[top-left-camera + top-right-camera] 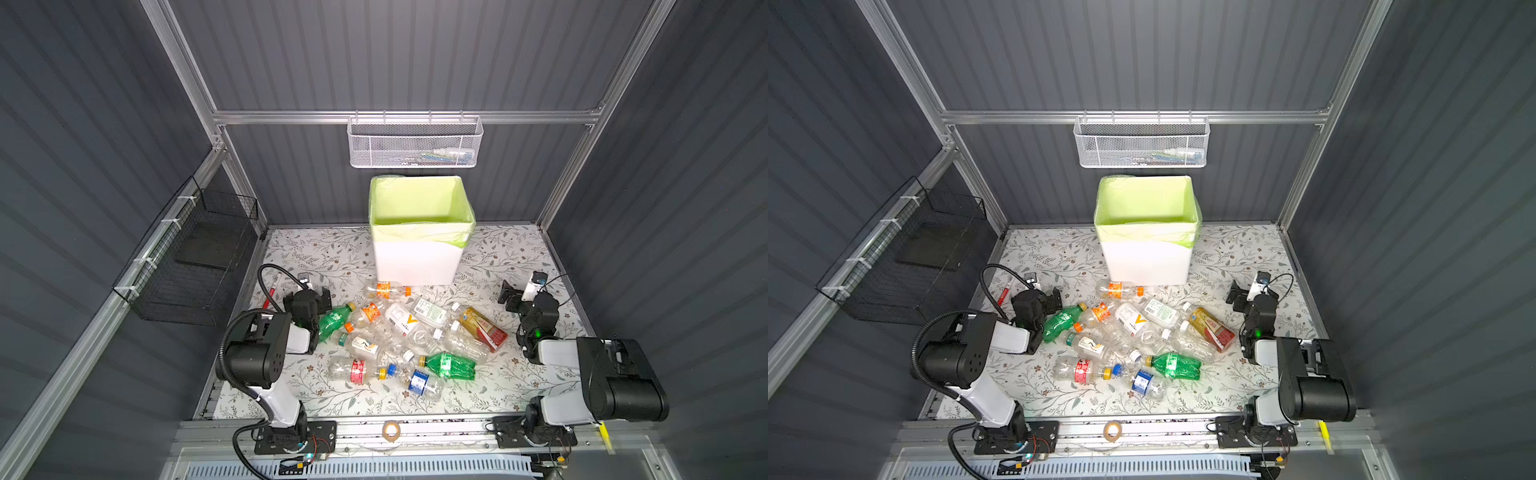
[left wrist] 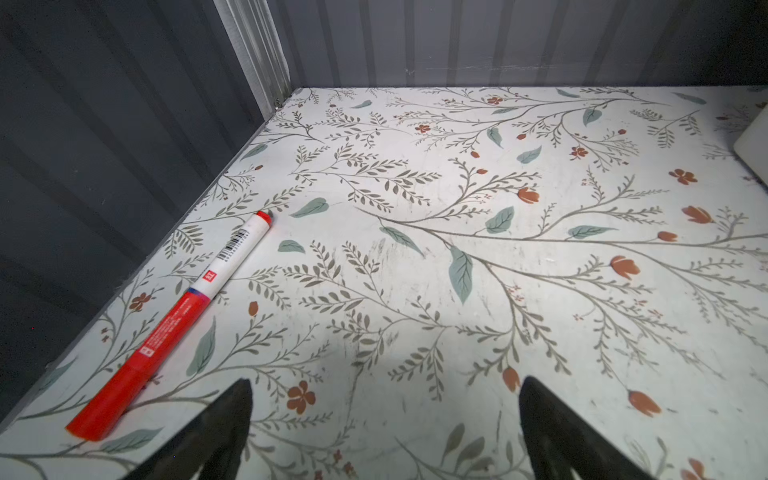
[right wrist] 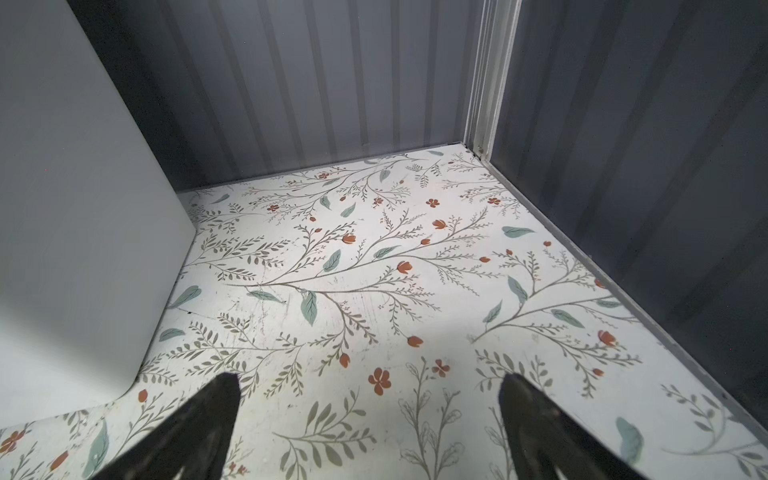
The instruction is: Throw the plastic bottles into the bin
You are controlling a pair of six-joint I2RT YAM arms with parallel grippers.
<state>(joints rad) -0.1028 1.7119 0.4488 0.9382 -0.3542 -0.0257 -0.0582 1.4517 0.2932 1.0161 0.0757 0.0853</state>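
Note:
Several plastic bottles (image 1: 399,332) (image 1: 1129,336) lie in a heap on the floral mat, mostly clear. One green bottle (image 1: 334,320) rests beside my left arm and another green one (image 1: 451,365) lies nearer the front. Behind the heap stands the bin (image 1: 419,257) (image 1: 1148,262), white with a pale green bag. It looks empty. My left gripper (image 1: 320,295) (image 1: 1054,297) (image 2: 384,384) hangs open left of the heap, over bare mat. Right of the heap, my right gripper (image 1: 509,297) (image 1: 1235,297) (image 3: 370,380) is open over bare mat, with the bin's wall (image 3: 83,208) beside it.
A red-and-white marker pen (image 1: 272,291) (image 2: 178,320) lies by the left wall. A white mesh basket (image 1: 413,143) hangs on the back rail above the bin. A black wire basket (image 1: 195,266) is fixed to the left wall. A tape roll (image 1: 390,430) sits on the front rail.

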